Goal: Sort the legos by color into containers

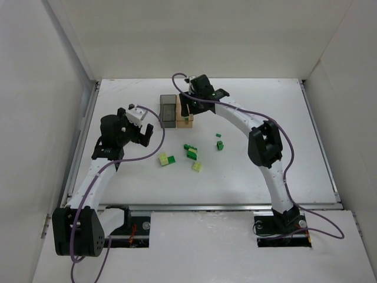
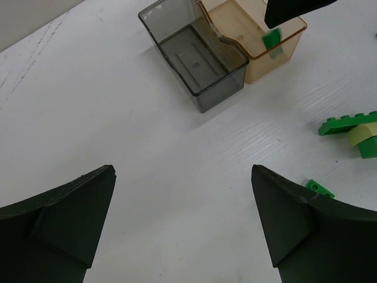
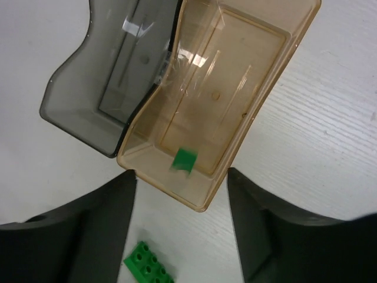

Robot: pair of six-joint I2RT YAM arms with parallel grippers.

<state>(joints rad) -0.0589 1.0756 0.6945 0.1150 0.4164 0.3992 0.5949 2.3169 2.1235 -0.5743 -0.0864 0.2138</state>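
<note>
My right gripper (image 3: 181, 206) hangs open right over the near end of the tan bin (image 3: 235, 71). A small dark green lego (image 3: 184, 160) shows blurred inside that bin, free of both fingers; the left wrist view shows this lego (image 2: 271, 42) just under a right fingertip (image 2: 291, 9). The smoky grey bin (image 3: 88, 100) stands against the tan one and looks empty. My left gripper (image 2: 182, 200) is open over bare table, left of the bins (image 1: 168, 111). Several green and pale yellow-green legos (image 1: 191, 152) lie loose mid-table.
Another green brick (image 3: 148, 265) lies on the table just in front of the tan bin, below my right fingers. Loose bricks (image 2: 353, 127) sit to the right of my left gripper. White walls (image 1: 70, 71) enclose the table on three sides.
</note>
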